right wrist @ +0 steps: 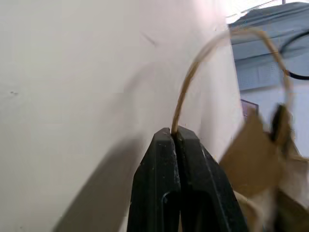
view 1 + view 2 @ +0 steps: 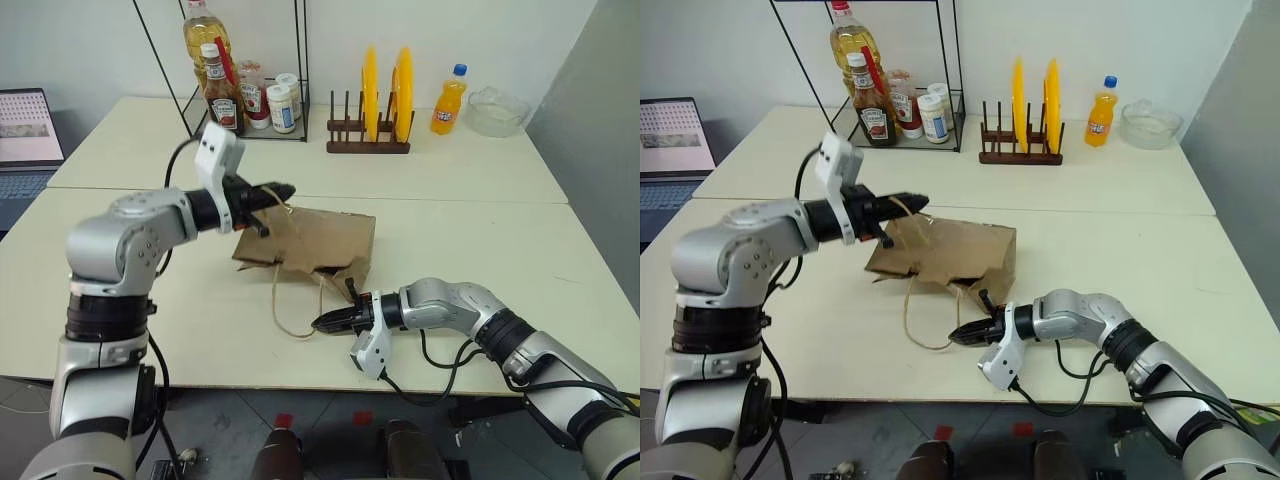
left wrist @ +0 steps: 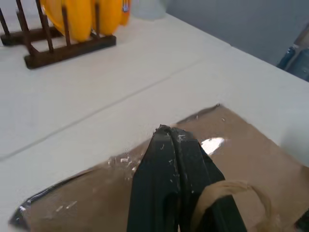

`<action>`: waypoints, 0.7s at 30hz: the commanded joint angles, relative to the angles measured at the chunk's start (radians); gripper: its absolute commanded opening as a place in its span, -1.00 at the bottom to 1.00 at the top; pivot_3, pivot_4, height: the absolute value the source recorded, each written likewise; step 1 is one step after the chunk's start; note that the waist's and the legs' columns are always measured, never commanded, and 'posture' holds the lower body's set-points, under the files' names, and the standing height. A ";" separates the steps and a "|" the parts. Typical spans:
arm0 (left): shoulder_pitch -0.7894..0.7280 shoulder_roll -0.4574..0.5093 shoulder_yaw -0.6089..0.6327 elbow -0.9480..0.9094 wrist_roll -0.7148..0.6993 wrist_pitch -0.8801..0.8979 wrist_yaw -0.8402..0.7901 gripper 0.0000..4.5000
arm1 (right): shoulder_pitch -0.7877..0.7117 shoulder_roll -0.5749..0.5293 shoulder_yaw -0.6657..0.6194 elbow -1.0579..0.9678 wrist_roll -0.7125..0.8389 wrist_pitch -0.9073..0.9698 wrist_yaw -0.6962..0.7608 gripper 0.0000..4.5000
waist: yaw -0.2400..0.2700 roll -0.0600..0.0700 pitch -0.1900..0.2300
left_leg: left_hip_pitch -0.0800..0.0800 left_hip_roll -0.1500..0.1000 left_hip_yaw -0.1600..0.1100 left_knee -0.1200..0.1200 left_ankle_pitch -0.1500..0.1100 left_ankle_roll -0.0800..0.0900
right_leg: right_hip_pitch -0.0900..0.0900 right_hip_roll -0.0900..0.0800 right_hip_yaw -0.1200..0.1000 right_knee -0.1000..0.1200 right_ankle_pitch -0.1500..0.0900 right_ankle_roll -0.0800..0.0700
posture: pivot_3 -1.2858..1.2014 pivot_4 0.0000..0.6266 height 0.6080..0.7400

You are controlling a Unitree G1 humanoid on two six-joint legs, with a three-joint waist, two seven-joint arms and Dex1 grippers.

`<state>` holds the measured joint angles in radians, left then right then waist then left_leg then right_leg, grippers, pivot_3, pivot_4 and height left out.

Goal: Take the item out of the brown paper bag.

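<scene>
Step in hand: opening the brown paper bag (image 2: 310,242), which lies flat on the table (image 2: 480,230); both cord handles are gripped.
Left gripper (image 2: 283,191): fingers together, clamped on the far handle (image 3: 227,193) at the bag's 10 o'clock corner, lifting that edge.
Right gripper (image 2: 322,322): fingers together, pinching the near handle (image 2: 290,310) at the bag's 6 o'clock side, low over the table.
The item: hidden, judged to be inside the bag.
Next move: likely pulling the handles apart to spread the mouth without tearing the cords.
Bystanders: orange soda bottle (image 2: 449,100) at 1 o'clock, well apart.
</scene>
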<state>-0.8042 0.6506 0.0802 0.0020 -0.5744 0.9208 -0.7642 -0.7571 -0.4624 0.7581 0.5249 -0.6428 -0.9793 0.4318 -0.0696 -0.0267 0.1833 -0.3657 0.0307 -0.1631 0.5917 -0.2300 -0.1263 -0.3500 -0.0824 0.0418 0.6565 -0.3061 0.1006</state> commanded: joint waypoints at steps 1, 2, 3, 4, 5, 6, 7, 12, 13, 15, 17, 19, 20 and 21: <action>-0.097 -0.018 0.035 0.025 -0.014 0.019 0.033 -1.00 | 0.085 -0.015 0.085 0.062 -0.053 0.028 0.122 -1.00 | 0.004 0.000 0.000 | 0.000 0.000 0.000 0.000 0.000 0.000 | 0.000 0.000 0.000 0.000 0.000 0.000 | 0.03 -0.52 1.00; -0.118 -0.025 0.037 0.039 -0.013 0.027 0.042 -1.00 | 0.087 -0.012 0.083 0.063 -0.056 0.031 0.125 -1.00 | 0.005 0.000 0.000 | 0.000 0.000 0.000 0.000 0.000 0.000 | 0.000 0.000 0.000 0.000 0.000 0.000 | 0.03 -0.52 1.00; -0.141 -0.032 0.038 0.055 -0.013 0.034 0.047 -1.00 | 0.087 -0.009 0.082 0.067 -0.060 0.032 0.126 -1.00 | 0.005 0.000 0.000 | 0.000 0.000 0.000 0.000 0.000 0.000 | 0.000 0.000 0.000 0.000 0.000 0.000 | 0.03 -0.52 1.00; -0.160 -0.036 0.035 0.066 -0.012 0.037 0.049 -1.00 | 0.086 -0.007 0.081 0.070 -0.065 0.033 0.124 -1.00 | 0.005 0.000 0.000 | 0.001 0.000 0.000 0.000 0.000 0.000 | 0.000 0.000 0.000 0.000 0.000 0.000 | 0.03 -0.52 1.00; -0.173 -0.039 0.032 0.073 -0.009 0.037 0.048 -1.00 | 0.086 -0.006 0.080 0.073 -0.069 0.033 0.123 -1.00 | 0.006 0.000 0.000 | 0.001 0.000 0.000 0.000 0.000 0.000 | 0.000 0.000 0.000 0.001 0.000 0.000 | 0.03 -0.52 1.00; -0.184 -0.040 0.030 0.079 -0.008 0.038 0.046 -1.00 | 0.085 -0.004 0.079 0.076 -0.073 0.034 0.122 -1.00 | 0.006 0.000 0.000 | 0.001 0.000 0.000 0.000 0.000 0.000 | 0.000 0.000 0.000 0.001 0.000 0.001 | 0.03 -0.52 1.00; -0.193 -0.042 0.031 0.084 -0.010 0.040 0.044 -1.00 | 0.084 -0.004 0.079 0.077 -0.077 0.034 0.119 -1.00 | 0.006 -0.001 0.000 | 0.001 0.000 0.000 0.000 0.000 0.000 | 0.000 0.000 0.000 0.001 0.000 0.001 | 0.03 -0.52 1.00; -0.255 -0.053 0.043 0.134 -0.012 0.035 0.045 -1.00 | 0.084 -0.010 0.081 0.068 -0.099 0.041 0.116 -1.00 | 0.007 -0.001 -0.001 | 0.001 0.000 0.000 0.000 0.001 -0.001 | 0.000 0.000 0.000 0.001 0.000 0.001 | 0.03 -0.52 1.00; -0.266 -0.057 0.046 0.145 -0.013 0.032 0.047 -1.00 | 0.086 -0.011 0.081 0.065 -0.100 0.044 0.118 -1.00 | 0.007 -0.001 -0.001 | 0.001 0.000 0.000 0.000 0.001 -0.001 | 0.000 0.000 0.000 0.001 0.000 0.001 | 0.03 -0.52 1.00; -0.288 -0.066 0.052 0.165 -0.014 0.030 0.050 -1.00 | 0.088 -0.011 0.081 0.060 -0.098 0.057 0.130 -1.00 | 0.007 -0.002 -0.002 | 0.001 0.000 0.000 0.000 0.000 -0.001 | 0.001 0.000 0.000 0.001 0.000 0.001 | 0.03 -0.52 1.00; -0.289 -0.072 0.053 0.167 -0.013 0.026 0.048 -1.00 | 0.091 -0.015 0.077 0.054 -0.094 0.076 0.146 -1.00 | 0.007 -0.002 -0.002 | 0.001 0.000 0.000 0.000 0.000 -0.001 | 0.001 0.000 0.000 0.001 0.000 0.001 | 0.03 -0.52 1.00; -0.279 -0.081 0.061 0.162 -0.008 0.010 0.060 -1.00 | 0.099 -0.023 0.061 0.047 -0.073 0.103 0.162 -1.00 | 0.008 -0.003 -0.002 | 0.001 0.000 0.000 0.000 0.001 -0.002 | 0.001 0.000 0.000 0.001 0.000 0.001 | 0.03 -0.52 1.00; -0.276 -0.087 0.069 0.163 -0.010 0.006 0.068 -1.00 | 0.109 -0.029 0.044 0.038 -0.046 0.118 0.172 -1.00 | 0.010 -0.003 -0.003 | 0.001 0.000 0.000 0.000 0.001 -0.002 | 0.001 0.000 0.000 0.001 0.000 0.001 | 0.03 -0.52 1.00; -0.273 -0.092 0.076 0.163 -0.012 0.004 0.074 -1.00 | 0.123 -0.036 0.026 0.026 -0.017 0.133 0.186 -1.00 | 0.011 -0.004 -0.003 | 0.001 0.000 0.000 0.000 0.001 -0.002 | 0.001 0.000 0.000 0.001 0.000 0.001 | 0.03 -0.52 1.00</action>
<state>-1.0622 0.5552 0.1163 0.1805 -0.5747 0.9514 -0.7026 -0.7264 -0.4551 0.7231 0.4834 -0.6212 -0.8915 0.5304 -0.0585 -0.0305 0.1804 -0.3644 0.0307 -0.1631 0.5918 -0.2289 -0.1282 -0.3488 -0.0824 0.0420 0.6571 -0.3062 0.1015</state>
